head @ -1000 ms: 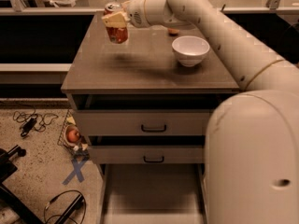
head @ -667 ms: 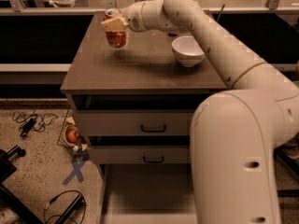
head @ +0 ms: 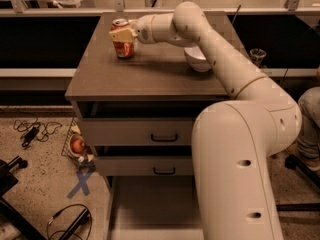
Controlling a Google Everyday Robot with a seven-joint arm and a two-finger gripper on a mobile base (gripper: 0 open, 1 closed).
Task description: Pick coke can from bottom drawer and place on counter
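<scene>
Nearly done, I'd say: the gripper (head: pixel 122 34) is letting go of the coke can (head: pixel 124 49), seemingly standing on the counter (head: pixel 150 76), just needing to open further.

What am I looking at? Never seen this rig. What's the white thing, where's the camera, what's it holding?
One camera, looking down on a drawer cabinet; its mounting isn't shown. The big white shape is a robot arm, ending in a two-finger end effector over the far left of the counter. It is opening around a red coke can standing upright on that top. A white bowl sits further right, partly behind the arm. Below, the bottom drawer is pulled open.
</scene>
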